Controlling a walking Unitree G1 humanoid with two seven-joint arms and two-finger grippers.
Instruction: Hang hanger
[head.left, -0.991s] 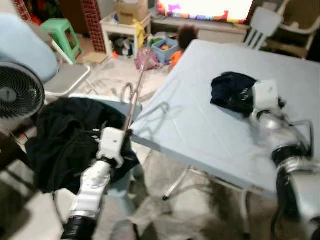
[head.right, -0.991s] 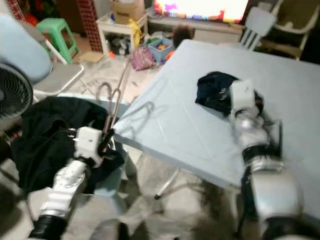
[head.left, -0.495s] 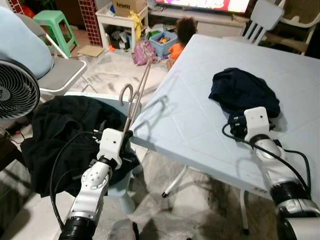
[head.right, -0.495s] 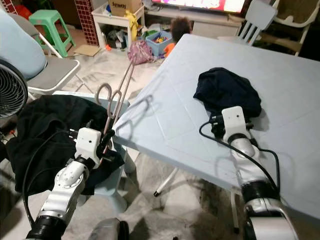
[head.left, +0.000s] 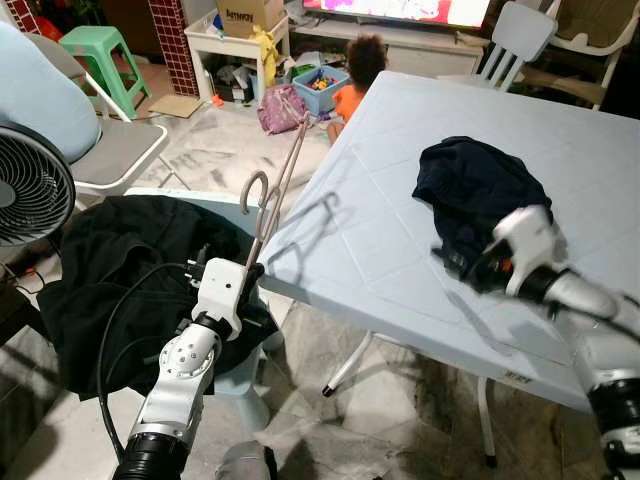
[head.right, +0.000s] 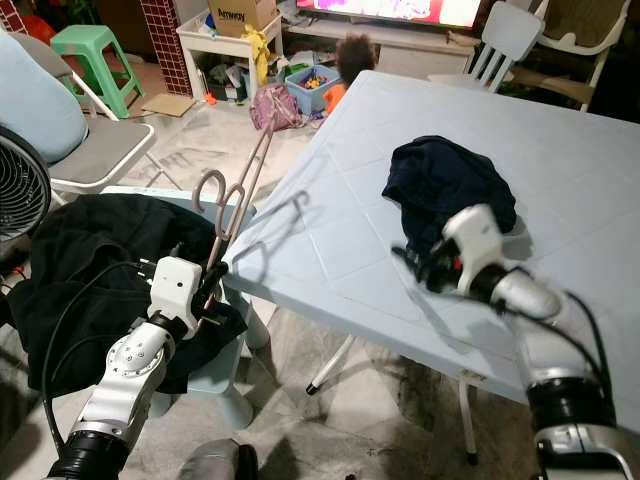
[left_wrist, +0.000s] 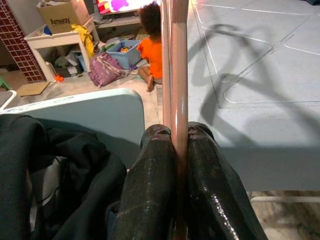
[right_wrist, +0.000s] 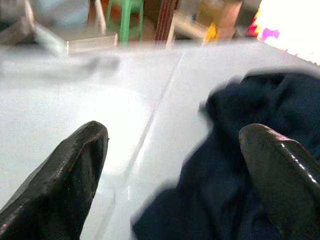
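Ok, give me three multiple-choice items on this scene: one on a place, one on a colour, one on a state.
1. Where does the dark navy garment lie?
A. on the light blue table
B. on the green stool
C. on the floor

2. What colour is the hanger?
A. white
B. pinkish
C. black

3. How is the right claw?
A. shut on the hanger
B. shut on the garment
C. open

Answers: 1 A, the garment sits on the tabletop in both eye views. 2 B, the rods show pink in the left wrist view. 3 C, the right wrist view shows its fingers spread wide; the left claw grips the hanger.
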